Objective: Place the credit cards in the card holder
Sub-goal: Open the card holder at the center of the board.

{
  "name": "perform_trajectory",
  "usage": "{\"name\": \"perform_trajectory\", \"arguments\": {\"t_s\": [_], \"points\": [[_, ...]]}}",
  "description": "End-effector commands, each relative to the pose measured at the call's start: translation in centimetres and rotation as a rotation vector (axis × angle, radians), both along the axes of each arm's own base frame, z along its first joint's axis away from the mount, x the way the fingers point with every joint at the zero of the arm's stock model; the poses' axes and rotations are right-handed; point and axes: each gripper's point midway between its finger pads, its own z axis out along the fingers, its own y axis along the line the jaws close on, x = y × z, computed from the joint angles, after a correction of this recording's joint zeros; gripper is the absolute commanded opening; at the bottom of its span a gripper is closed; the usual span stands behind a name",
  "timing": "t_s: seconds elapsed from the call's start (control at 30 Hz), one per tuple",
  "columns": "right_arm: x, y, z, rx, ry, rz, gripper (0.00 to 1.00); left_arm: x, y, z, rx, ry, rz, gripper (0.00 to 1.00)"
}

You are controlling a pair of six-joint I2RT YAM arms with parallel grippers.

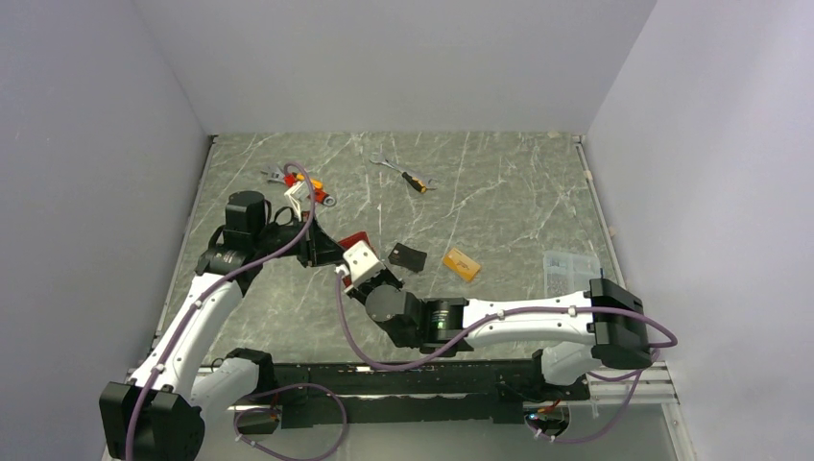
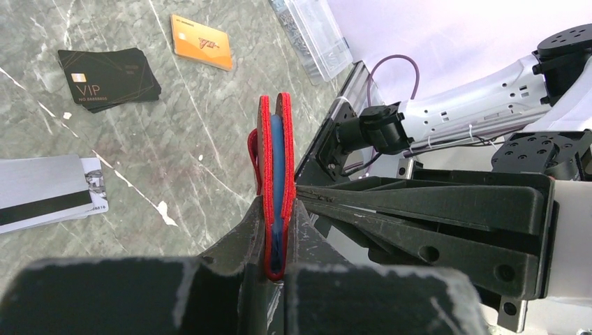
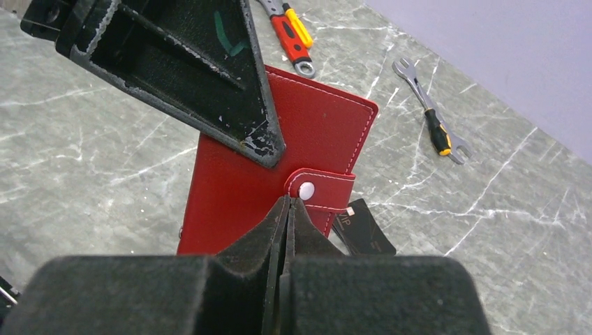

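Observation:
My left gripper (image 2: 276, 230) is shut on the red card holder (image 2: 276, 160) and holds it on edge above the table; its blue-grey lining shows between the red covers. In the right wrist view the closed holder (image 3: 230, 181) faces me, its snap tab (image 3: 324, 190) fastened. My right gripper (image 3: 289, 201) is shut, its tips touching the tab's end; I cannot tell if it nips it. A black card (image 2: 108, 78), an orange-gold card (image 2: 201, 42) and a silver-grey striped card (image 2: 42, 195) lie flat on the table. In the top view both grippers (image 1: 331, 250) (image 1: 357, 252) meet at the holder (image 1: 356, 237).
Orange-handled wrenches (image 1: 299, 184) (image 1: 408, 177) lie at the back of the marble table. A clear plastic box (image 1: 568, 269) sits at the right edge. Grey walls close in three sides. The black card (image 1: 407, 256) and orange card (image 1: 462, 263) lie right of the grippers.

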Motion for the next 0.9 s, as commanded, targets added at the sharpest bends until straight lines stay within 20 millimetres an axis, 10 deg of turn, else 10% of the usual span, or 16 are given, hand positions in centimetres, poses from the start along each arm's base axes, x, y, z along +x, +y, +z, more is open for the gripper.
{"name": "perform_trajectory", "arguments": {"t_s": [0.0,0.57,0.67,0.87], "points": [[1.4,-2.2,3.7,0.171,-0.034,-0.120,0.00,-1.5,-0.3,0.9,-0.037,-0.006,-0.059,0.00],[0.8,-2.7,4.6,0.160,-0.016,-0.049,0.02,-1.5,-0.1,0.8,-0.023,-0.009,-0.049,0.00],[-0.3,-3.0,4.0,0.120,0.000,0.010,0.44,-1.2,0.0,0.8,-0.018,-0.009,-0.040,0.00],[-1.3,-2.3,3.5,0.074,-0.005,0.041,0.59,-1.0,0.0,0.7,-0.018,-0.002,-0.032,0.00]]}}
